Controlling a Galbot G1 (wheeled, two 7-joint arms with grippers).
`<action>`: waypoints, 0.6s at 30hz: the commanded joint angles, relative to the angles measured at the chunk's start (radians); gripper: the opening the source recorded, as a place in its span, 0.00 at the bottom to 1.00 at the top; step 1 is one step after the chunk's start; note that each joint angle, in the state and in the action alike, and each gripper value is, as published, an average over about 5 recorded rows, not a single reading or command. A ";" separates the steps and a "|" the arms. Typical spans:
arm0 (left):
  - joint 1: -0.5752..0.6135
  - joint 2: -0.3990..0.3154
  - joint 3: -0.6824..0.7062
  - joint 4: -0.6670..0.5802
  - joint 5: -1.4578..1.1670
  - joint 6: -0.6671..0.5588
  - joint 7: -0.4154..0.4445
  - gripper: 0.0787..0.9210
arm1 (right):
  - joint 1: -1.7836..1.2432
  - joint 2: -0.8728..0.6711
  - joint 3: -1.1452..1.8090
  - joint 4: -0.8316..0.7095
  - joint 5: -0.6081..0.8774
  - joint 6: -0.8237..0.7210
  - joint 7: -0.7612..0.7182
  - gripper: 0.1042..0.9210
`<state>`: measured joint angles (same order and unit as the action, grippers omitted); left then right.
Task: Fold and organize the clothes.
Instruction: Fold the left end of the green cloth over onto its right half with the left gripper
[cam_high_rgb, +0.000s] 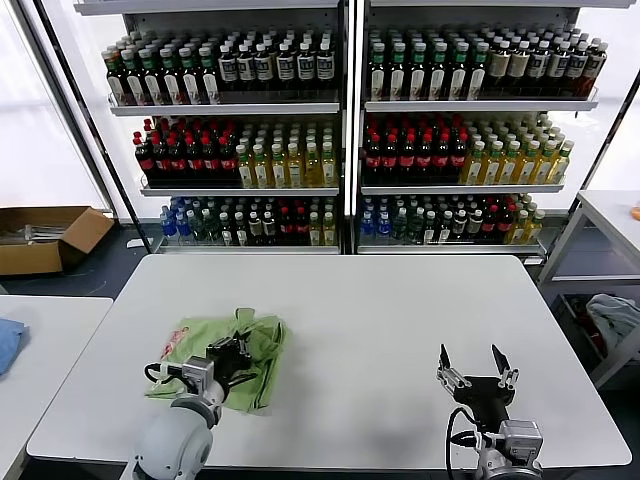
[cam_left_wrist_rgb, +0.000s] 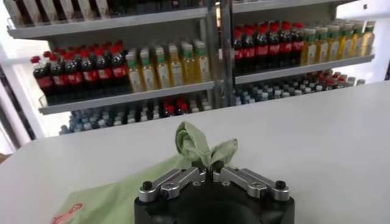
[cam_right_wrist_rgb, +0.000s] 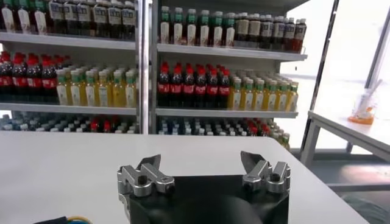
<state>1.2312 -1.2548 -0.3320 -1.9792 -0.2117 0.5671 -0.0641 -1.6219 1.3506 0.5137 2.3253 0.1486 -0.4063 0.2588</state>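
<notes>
The left pincer (cam_high_rgb: 232, 356) sits at the lower left of the head view, closed on a bunched fold of the light green polo shirt (cam_high_rgb: 250, 350); in the left wrist view (cam_left_wrist_rgb: 209, 165) its fingers meet tightly around a tuft of green fabric (cam_left_wrist_rgb: 198, 146) that stands up between them. The shirt lies crumpled on the white table (cam_high_rgb: 380, 320), in the lower left part of the frame, with its red-and-white printed graphic (cam_high_rgb: 173, 343) showing at the left edge of the cloth. The same graphic appears at the lower left corner of the left wrist view (cam_left_wrist_rgb: 68, 213).

The right pincer (cam_high_rgb: 474, 367) rests at the lower right of the head view, over bare table and well apart from the shirt, its fingers spread wide. The right wrist view (cam_right_wrist_rgb: 202, 170) shows the same wide gap, holding nothing.

Behind the table, shelves of bottled drinks (cam_high_rgb: 300, 130) fill the upper half of the frame. A cardboard box (cam_high_rgb: 45, 235) sits on the floor at the left, a blue cloth (cam_high_rgb: 8, 340) lies on a neighbouring table at the far left edge, and a pale cloth bundle (cam_high_rgb: 615, 318) rests at the right edge.
</notes>
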 joint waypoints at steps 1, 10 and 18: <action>-0.024 -0.032 0.056 0.056 0.053 -0.008 0.028 0.03 | -0.018 0.005 0.005 0.004 -0.005 0.006 -0.001 0.88; 0.013 -0.075 0.088 0.099 0.041 -0.065 0.043 0.15 | -0.036 0.007 0.006 0.011 -0.012 0.020 -0.001 0.88; 0.090 -0.077 0.126 0.009 -0.253 -0.044 0.040 0.43 | -0.028 0.008 -0.007 0.017 -0.017 0.017 0.003 0.88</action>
<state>1.2730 -1.3161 -0.2365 -1.9339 -0.2574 0.5181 -0.0323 -1.6450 1.3562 0.5109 2.3405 0.1336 -0.3904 0.2609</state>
